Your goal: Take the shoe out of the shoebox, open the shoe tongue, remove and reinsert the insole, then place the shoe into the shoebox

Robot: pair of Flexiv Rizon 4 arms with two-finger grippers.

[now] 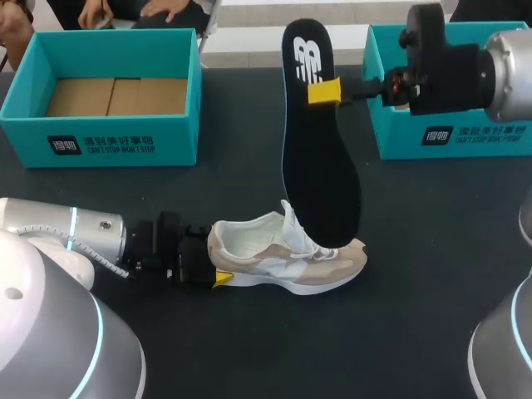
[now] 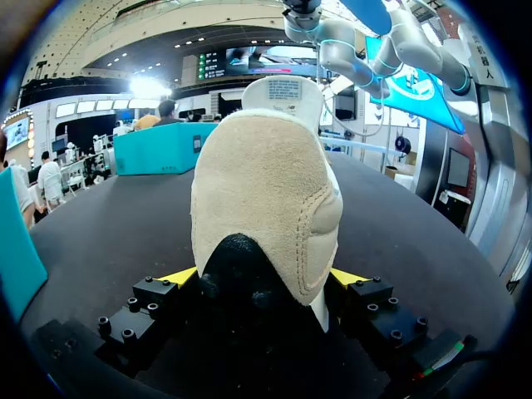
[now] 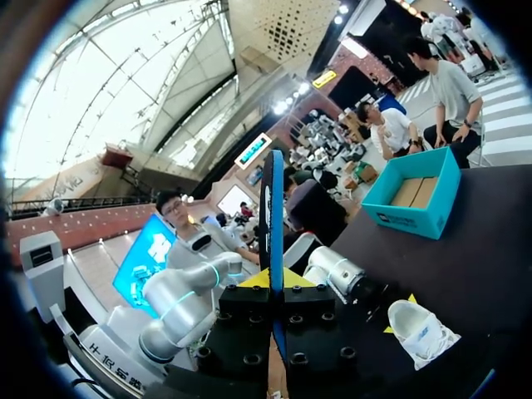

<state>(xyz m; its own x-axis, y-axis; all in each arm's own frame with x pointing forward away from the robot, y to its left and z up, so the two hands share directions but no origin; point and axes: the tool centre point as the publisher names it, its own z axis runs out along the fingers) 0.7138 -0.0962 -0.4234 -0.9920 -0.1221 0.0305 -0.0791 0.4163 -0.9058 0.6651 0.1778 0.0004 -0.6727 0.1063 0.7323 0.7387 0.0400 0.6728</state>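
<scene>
black insole (image 1: 320,158): held upright over the table, pinched near its heel end by the right gripper (image 1: 322,91), whose yellow tips press on its two faces; its toe end hangs in the air well above the shoe (image 1: 283,253), not touching it.
beige shoe: on its sole on the dark table (image 1: 416,332), outside both boxes, in front of the left shoebox (image 1: 108,83) and the right shoebox (image 1: 449,125); tongue standing up.
left gripper (image 1: 218,278): clamped across the heel, one yellow tip on each side.
risk, buckling: the insole is thin and gripped far from its free end, so i judge a downward push could fold it or snag it on the tongue.
risk, sliding: that same push might tip or drag the shoe if the heel grip is light.
risk, twisting: a narrow pinch on a floppy sheet may let it swing off line.
head view alone: the insole's full length and where it overlaps the shoe in the picture, without touching it.
left wrist view alone: the suede heel seated squarely between the tips.
right wrist view alone: the insole edge-on, a thin straight line centred between the fingers.
</scene>
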